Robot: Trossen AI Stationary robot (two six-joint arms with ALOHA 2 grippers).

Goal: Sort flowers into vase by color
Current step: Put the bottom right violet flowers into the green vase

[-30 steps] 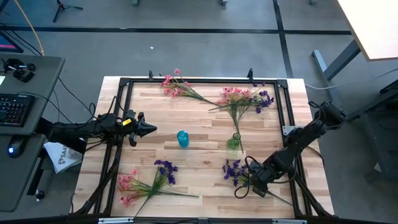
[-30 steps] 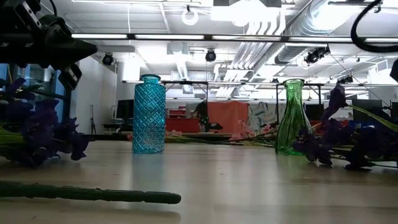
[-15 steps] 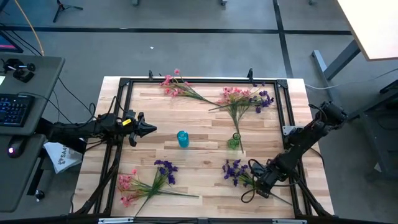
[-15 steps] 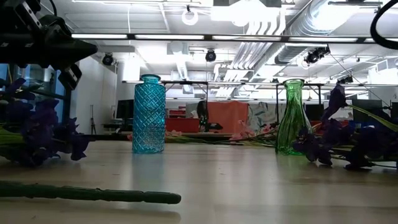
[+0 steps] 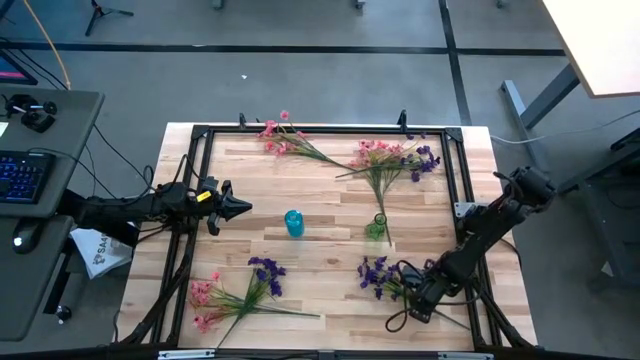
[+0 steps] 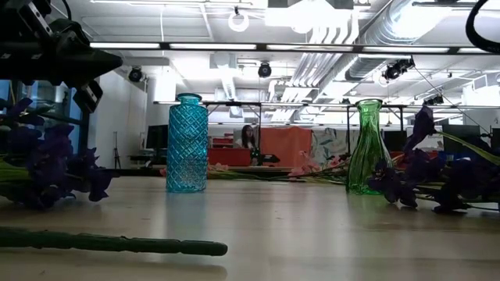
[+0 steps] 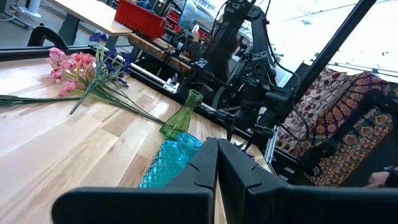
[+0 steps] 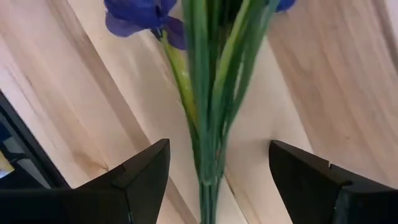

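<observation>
Pale wood-plank counter (image 5: 320,250): matt, visible grain, butcher-block strips. Black metal frame (image 5: 330,131) round its edges, satin finish. Blue vase w/ diamond-cut pattern (image 6: 187,143): glossy, clear, looks like glass. Green ribbed-walled bottle vase (image 6: 366,147): glossy, see-through too. Purple artificial flowers w/ thin green stems (image 8: 208,93): petals soft, matt, cloth-like; stems smooth, plastic-looking. Right gripper (image 8: 217,180) fingers (image 8: 140,177): matt black plastic, slightly textured.
</observation>
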